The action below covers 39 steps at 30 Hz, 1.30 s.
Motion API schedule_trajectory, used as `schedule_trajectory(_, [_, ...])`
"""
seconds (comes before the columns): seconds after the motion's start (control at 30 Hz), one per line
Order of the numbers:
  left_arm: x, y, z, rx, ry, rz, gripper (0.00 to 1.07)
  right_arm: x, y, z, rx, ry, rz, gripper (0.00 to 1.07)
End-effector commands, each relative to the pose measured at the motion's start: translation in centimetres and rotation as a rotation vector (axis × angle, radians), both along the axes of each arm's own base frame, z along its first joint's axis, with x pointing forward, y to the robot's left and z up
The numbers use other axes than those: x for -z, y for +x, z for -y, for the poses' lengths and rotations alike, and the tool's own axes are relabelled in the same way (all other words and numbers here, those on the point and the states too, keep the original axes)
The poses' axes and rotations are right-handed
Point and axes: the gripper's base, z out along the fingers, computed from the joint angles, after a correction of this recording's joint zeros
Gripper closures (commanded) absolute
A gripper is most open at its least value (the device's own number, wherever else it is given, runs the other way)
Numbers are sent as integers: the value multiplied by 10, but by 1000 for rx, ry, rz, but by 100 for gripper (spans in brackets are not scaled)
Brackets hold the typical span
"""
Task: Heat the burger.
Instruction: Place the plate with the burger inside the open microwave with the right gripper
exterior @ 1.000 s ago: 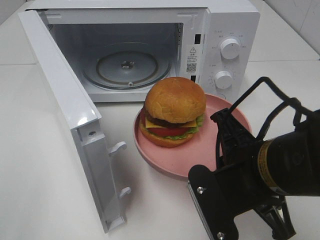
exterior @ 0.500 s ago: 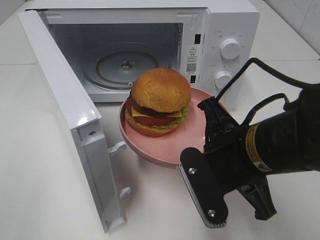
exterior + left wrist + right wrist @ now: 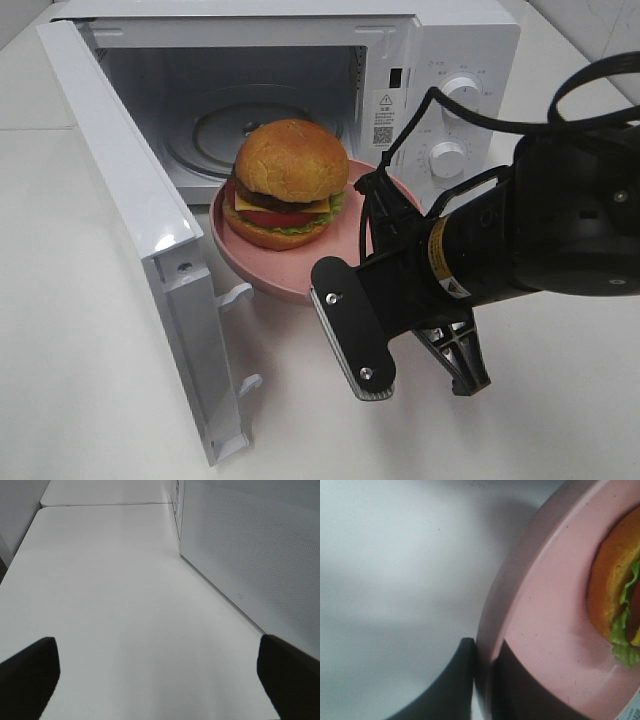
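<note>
The burger (image 3: 286,176), with a tan domed bun, cheese, tomato and lettuce, sits on a pink plate (image 3: 243,268). The plate hangs just in front of the open microwave (image 3: 455,40), its far edge at the mouth of the cavity. My right gripper (image 3: 487,677) is shut on the plate's rim (image 3: 520,590), one finger below and one on top. In the right wrist view the burger (image 3: 612,590) shows beyond that grip. Over bare table, my left gripper (image 3: 160,680) stands open and holds nothing.
The microwave door (image 3: 130,190) swings out to the left, with latch hooks at its front edge. A glass turntable (image 3: 215,135) lies inside the cavity. Two knobs (image 3: 460,95) sit on the right panel. The left wrist view shows the microwave door's perforated outer face (image 3: 250,555).
The right arm has carried the plate and burger leftward and back, from the table in front of the knobs to the cavity's mouth. The left gripper has stayed open.
</note>
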Motion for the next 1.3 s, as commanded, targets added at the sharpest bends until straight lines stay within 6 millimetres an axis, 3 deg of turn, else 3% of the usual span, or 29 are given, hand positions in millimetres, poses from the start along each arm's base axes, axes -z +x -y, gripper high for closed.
schedule_trajectory(0.03, [-1, -2, 1, 6, -7, 27, 2, -10, 7, -10, -34, 45, 38, 107])
schedule_trajectory(0.53, [-1, -2, 1, 6, -7, 27, 2, -15, 22, -26, -6, -2, -12, 107])
schedule_trajectory(0.97, [-1, -2, 1, 6, -7, 27, 2, -16, 24, -25, -15, -4, -28, 107])
schedule_trajectory(1.3, [-1, -2, 1, 6, -7, 27, 2, -20, 44, -33, 24, -14, -26, 107])
